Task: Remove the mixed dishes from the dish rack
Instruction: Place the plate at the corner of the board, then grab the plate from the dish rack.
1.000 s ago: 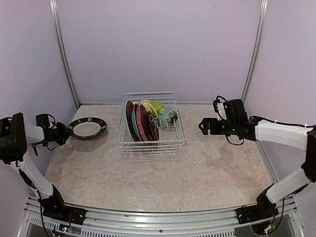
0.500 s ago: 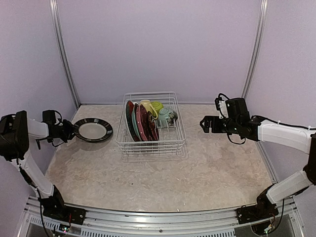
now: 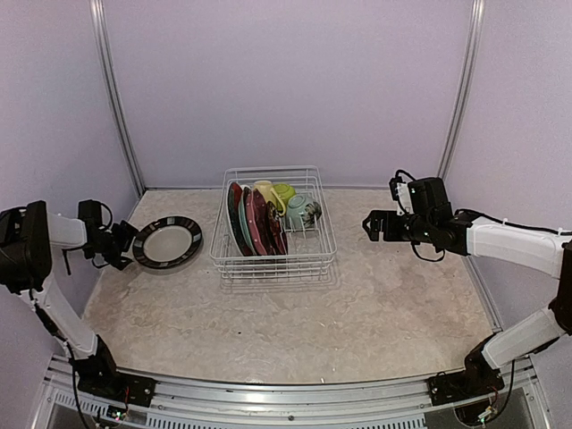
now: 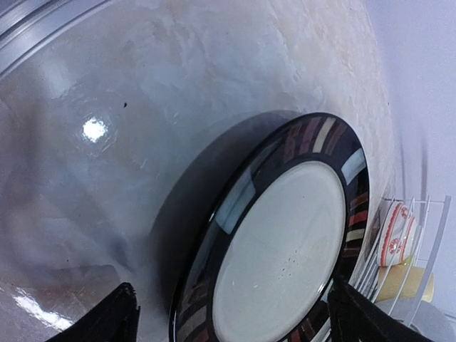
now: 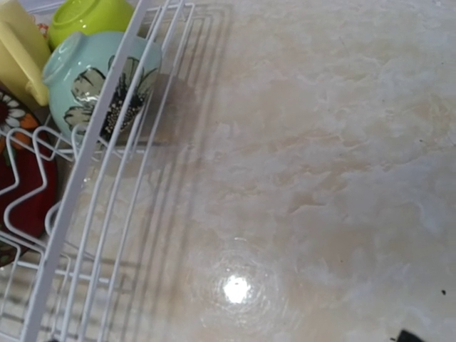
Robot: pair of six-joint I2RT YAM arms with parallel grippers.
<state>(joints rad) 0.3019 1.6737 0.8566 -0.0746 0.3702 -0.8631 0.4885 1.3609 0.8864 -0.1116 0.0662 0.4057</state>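
1. My left tool (image 3: 128, 243) stands released at the left edge of the worktop (image 3: 295, 331), jaws spread wide either side of the dark-rimmed plate (image 4: 285, 249).
2. That plate lies face up near the left edge. I cannot tell whether a finger touches its rim.
3. A bare strip separates the plate from the dish rack (image 3: 277, 265), which sits mid-worktop toward the far edge.
4. In the rack's left half, the plates (image 3: 255, 219) stand on edge, rims running far to near.
5. The yellow mug (image 5: 18, 57), lime bowl (image 5: 85, 18) and flowered pale bowl (image 5: 92, 85) sit along the rack's right side.
6. My right tool (image 3: 368, 225) hovers empty and spread, between rack and right edge.
7. The near half of the worktop is bare.
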